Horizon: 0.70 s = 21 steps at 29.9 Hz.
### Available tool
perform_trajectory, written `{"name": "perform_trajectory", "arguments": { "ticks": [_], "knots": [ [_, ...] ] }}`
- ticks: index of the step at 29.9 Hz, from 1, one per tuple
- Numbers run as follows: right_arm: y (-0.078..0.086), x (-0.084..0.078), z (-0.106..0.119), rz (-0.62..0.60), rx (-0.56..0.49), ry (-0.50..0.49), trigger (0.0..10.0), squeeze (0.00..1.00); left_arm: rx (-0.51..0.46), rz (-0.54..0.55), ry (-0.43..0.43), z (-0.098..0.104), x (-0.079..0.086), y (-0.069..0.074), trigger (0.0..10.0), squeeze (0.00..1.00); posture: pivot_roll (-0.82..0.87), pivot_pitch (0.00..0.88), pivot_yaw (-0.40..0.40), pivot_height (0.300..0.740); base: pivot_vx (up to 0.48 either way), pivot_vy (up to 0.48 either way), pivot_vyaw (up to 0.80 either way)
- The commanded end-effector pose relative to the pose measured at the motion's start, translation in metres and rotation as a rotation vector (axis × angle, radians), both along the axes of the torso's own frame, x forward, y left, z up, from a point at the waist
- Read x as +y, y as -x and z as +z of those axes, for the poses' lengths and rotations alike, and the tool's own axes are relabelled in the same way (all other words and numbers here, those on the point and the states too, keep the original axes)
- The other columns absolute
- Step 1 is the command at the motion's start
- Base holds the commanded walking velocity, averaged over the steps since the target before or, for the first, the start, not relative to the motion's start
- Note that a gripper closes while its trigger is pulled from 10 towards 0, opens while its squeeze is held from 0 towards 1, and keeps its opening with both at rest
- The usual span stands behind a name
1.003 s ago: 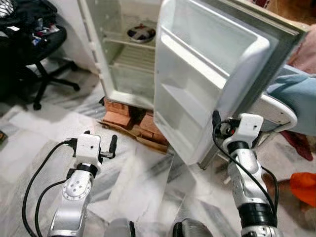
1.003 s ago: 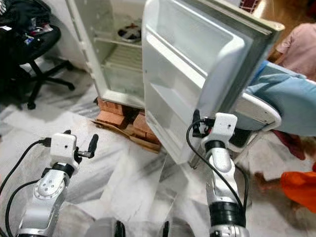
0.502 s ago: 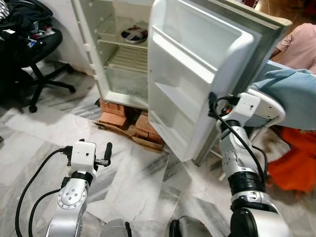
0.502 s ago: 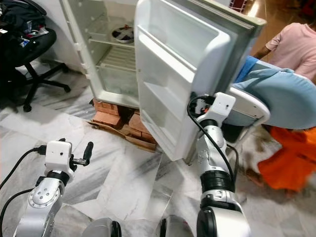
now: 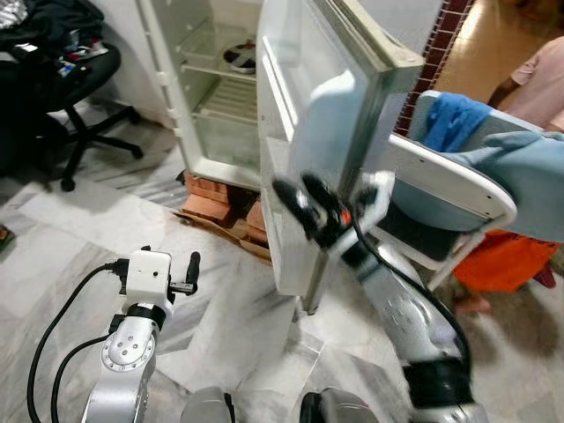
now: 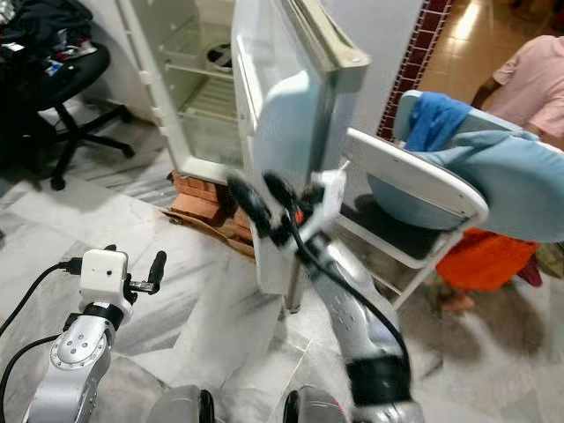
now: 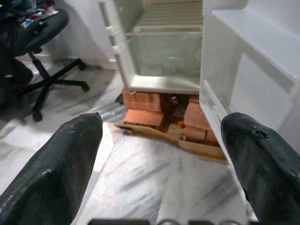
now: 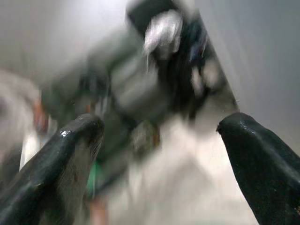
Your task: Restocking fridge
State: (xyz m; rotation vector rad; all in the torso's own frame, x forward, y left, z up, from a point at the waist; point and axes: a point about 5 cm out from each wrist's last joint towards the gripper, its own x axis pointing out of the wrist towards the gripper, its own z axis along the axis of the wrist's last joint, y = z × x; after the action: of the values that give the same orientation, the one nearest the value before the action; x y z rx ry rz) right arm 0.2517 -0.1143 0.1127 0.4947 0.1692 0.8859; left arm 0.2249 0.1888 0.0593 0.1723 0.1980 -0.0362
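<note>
Black swivel office chair [image 5: 66,97] piled with dark clothes, far left on grey-veined white marble floor [image 5: 238,326]. Red bricks [image 7: 140,110] on flattened brown cardboard [image 7: 164,135] right of chair. Further right, white folding chair [image 5: 449,189] draped in light blue cloth [image 5: 520,172]; person in orange garment [image 5: 502,264] behind it

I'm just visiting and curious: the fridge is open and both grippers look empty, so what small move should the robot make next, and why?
Probably steady the right gripper, which is blurred at the fridge door, fingers open and empty. The left gripper hangs open over the marble floor. Only a bowl sits on the fridge's shelf.
</note>
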Motion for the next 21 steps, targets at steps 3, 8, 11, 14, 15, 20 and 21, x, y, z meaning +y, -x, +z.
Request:
{"name": "perform_trajectory", "arguments": {
  "ticks": [3,8,11,14,15,20,21],
  "knots": [
    [0.024,-0.017,-0.006,0.198,0.024,0.092,10.0,0.0,0.002,-0.005,-0.011,0.001,0.002,0.001,10.0,0.0,0.02,0.086,-0.006,0.74,0.0,0.0,0.0],
    [0.03,-0.046,-0.024,0.244,0.05,0.287,10.0,0.0,0.007,-0.013,-0.01,0.001,0.001,0.001,10.0,0.0,0.01,0.091,0.0,0.74,0.0,0.0,0.0],
    [0.004,-0.064,-0.038,0.035,0.006,0.515,10.0,0.0,0.012,-0.005,0.004,0.001,0.002,-0.002,10.0,0.0,0.01,0.091,0.003,0.74,0.0,0.0,0.0],
    [-0.029,-0.075,-0.028,-0.344,-0.049,0.514,10.0,0.0,-0.002,0.016,0.01,0.004,0.004,-0.007,10.0,0.0,0.0,0.079,-0.006,0.74,0.0,0.16,0.0],
    [-0.032,-0.076,-0.025,-0.406,-0.06,0.493,10.0,0.0,-0.008,0.019,0.014,0.005,0.004,-0.008,10.0,0.0,0.0,0.079,-0.006,0.74,0.0,0.48,0.0],
    [-0.034,-0.068,-0.02,-0.593,-0.096,0.424,10.0,0.0,-0.046,-0.017,0.01,0.012,-0.004,-0.015,10.0,0.0,-0.01,0.064,0.002,0.74,0.0,0.48,0.0],
    [-0.034,-0.065,-0.021,-0.645,-0.091,0.41,10.0,0.0,-0.057,-0.028,0.012,0.014,-0.007,-0.019,10.0,0.0,-0.01,0.064,0.002,0.74,0.0,0.48,0.0]
  ]
}}
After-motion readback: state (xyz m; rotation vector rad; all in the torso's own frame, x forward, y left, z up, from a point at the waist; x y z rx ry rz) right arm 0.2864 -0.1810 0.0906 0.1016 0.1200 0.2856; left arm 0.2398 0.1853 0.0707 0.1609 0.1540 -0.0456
